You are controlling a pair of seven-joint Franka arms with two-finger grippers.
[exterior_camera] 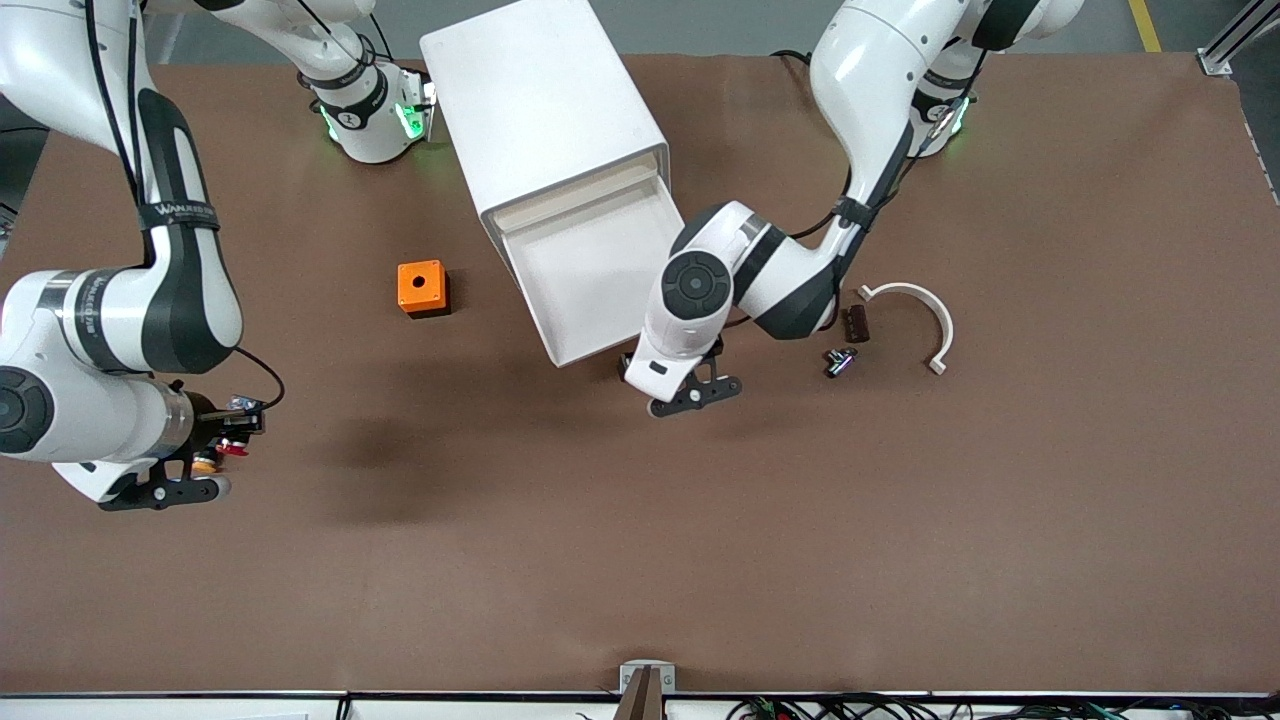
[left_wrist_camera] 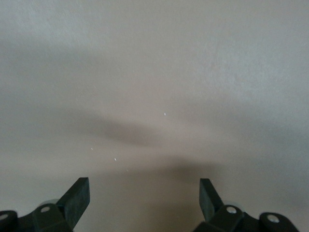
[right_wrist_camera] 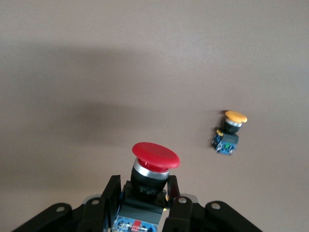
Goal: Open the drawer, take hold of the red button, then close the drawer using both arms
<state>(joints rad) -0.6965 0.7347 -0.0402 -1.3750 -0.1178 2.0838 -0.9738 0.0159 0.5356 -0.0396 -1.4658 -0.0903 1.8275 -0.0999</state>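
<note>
The white cabinet (exterior_camera: 545,110) stands at the table's middle with one drawer (exterior_camera: 600,290) pulled out; the tray looks empty. My left gripper (exterior_camera: 693,388) is open and empty, low over the table just nearer the front camera than the drawer's front edge. The left wrist view shows its spread fingers (left_wrist_camera: 77,195) over bare table. My right gripper (exterior_camera: 222,445) is shut on the red-capped button (right_wrist_camera: 155,155) and holds it above the table at the right arm's end. The button shows as a red spot in the front view (exterior_camera: 233,449).
A like button with an orange cap (right_wrist_camera: 230,129) lies on the table near the right gripper. An orange cube with a round hole (exterior_camera: 422,287) sits beside the drawer. A white curved piece (exterior_camera: 940,320) and two small dark parts (exterior_camera: 841,361) lie toward the left arm's end.
</note>
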